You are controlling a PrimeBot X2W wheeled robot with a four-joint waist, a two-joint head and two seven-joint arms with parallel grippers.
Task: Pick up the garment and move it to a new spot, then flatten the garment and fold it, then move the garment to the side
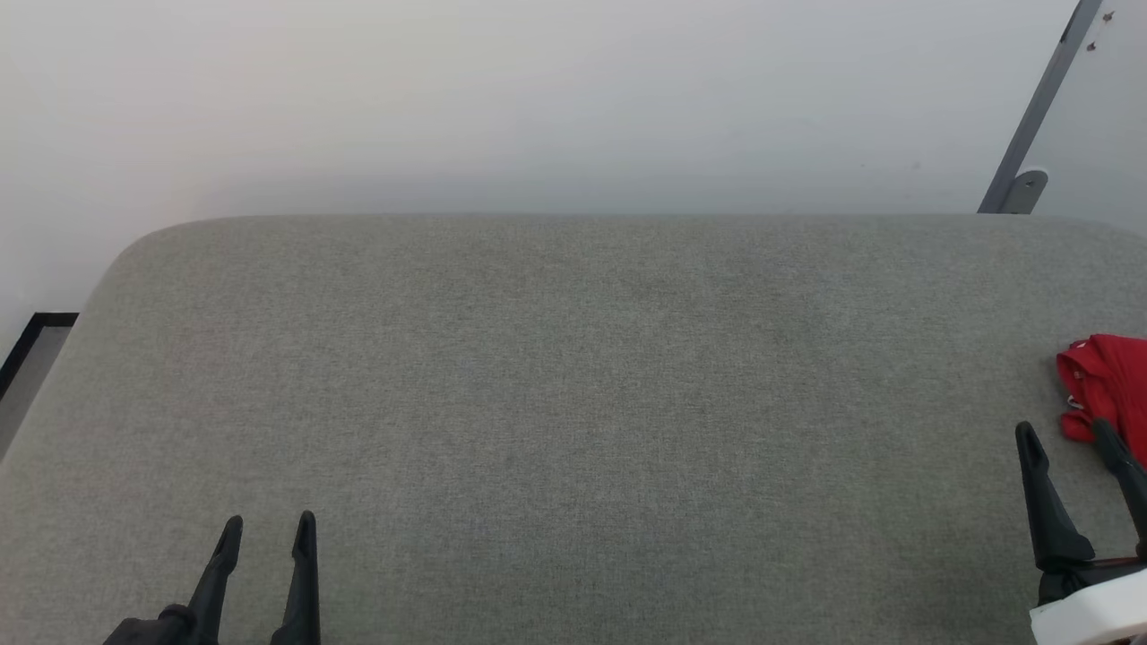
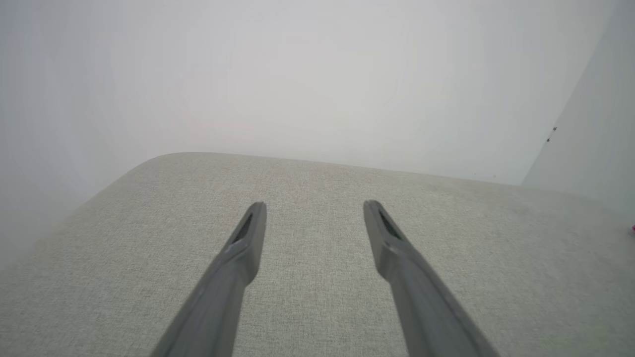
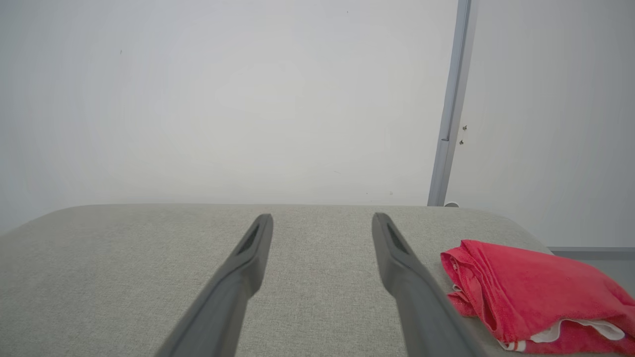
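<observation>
Left gripper (image 1: 271, 518) and right gripper (image 3: 322, 218) both open, empty. The folded red fabric garment (image 3: 526, 292) with white trim lies at the grey woven cushion's (image 1: 573, 403) right edge, just beside the right gripper. Folding done, I judge — I close both empty grippers and leave the garment at the side

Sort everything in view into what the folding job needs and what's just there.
Job: folded red fabric garment with white-and-red striped trim, lying on the grey woven-fabric padded surface.
Just there: slanted grey metal post; plain white wall.
</observation>
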